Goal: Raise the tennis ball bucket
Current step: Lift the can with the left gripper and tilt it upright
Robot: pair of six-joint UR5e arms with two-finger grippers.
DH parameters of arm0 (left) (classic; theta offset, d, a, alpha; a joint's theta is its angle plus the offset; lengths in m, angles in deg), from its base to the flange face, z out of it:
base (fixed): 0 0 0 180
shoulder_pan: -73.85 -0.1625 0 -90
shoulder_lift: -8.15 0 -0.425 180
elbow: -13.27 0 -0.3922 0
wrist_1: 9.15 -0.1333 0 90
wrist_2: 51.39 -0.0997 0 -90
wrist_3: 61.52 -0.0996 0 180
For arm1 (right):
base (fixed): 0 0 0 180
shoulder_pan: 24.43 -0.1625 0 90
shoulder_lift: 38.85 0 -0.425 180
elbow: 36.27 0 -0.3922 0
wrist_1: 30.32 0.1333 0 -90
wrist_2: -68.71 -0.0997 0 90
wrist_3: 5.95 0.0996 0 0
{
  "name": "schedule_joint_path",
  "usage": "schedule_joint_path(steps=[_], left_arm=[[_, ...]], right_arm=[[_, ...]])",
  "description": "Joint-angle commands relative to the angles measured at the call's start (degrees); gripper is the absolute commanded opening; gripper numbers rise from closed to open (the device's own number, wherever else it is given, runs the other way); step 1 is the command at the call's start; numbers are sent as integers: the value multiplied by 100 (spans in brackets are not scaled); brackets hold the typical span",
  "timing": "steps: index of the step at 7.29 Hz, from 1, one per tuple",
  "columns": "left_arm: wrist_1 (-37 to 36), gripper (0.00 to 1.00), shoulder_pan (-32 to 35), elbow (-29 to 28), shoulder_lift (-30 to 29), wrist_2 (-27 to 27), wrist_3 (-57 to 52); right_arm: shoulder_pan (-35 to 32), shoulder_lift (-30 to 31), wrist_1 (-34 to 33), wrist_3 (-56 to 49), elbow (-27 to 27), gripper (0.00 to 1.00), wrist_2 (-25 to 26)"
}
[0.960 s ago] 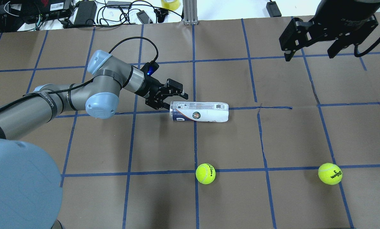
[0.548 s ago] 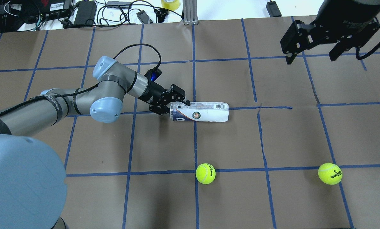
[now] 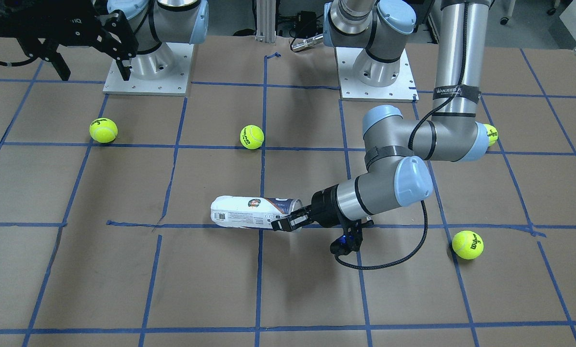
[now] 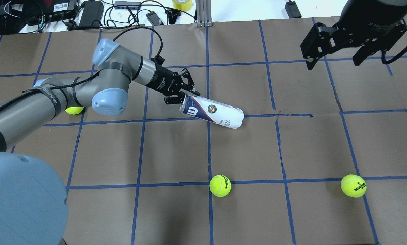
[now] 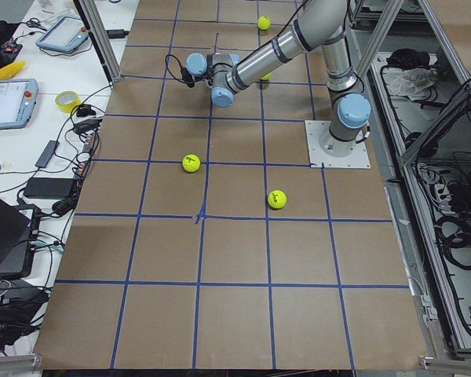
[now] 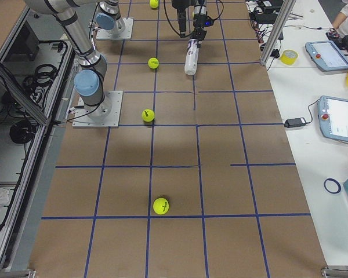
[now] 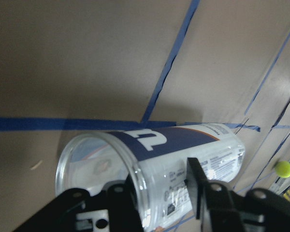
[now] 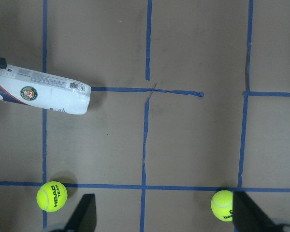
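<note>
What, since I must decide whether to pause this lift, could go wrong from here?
The left gripper pinches only the thin open rim of the tennis ball tube, one finger inside, one outside; it may flex and slip out. The tube is tilted, its closed end seemingly touching the table, so lifting could swing it and twist the grip.

The tennis ball bucket runs off the right wrist view's left edge, its open end unseen there; the right gripper shows only as two blurred dark fingertips at the bottom edge; overhead, a tennis ball lies half hidden behind the left arm; the left gripper, cut by its view's bottom edge, seems to pinch the bucket's rim.
</note>
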State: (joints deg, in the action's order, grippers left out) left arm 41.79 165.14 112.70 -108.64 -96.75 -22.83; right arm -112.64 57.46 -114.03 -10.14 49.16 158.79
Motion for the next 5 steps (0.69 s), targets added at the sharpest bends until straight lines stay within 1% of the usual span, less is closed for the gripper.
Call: schedule_joint_path(steps=[1,2,3,4,5], left_arm=[[55,0,-6,-912,173,-86,1268],[222,0,-41,-1308,217,-383,1272],[380,0,-24,-1738,226,-1126,863],[869,0,-24,-1986,304,-1490,-107],[1283,0,-24,-2058,357,-2059,-1552]], right_arm=[[-3,2,-5,-3,0,100,1],[-3,2,-5,-3,0,100,1],[-3,2,-5,-12,9,100,-8],[-3,-7,-127,-21,0,100,-8],[-3,-16,-129,-30,0,100,-17]])
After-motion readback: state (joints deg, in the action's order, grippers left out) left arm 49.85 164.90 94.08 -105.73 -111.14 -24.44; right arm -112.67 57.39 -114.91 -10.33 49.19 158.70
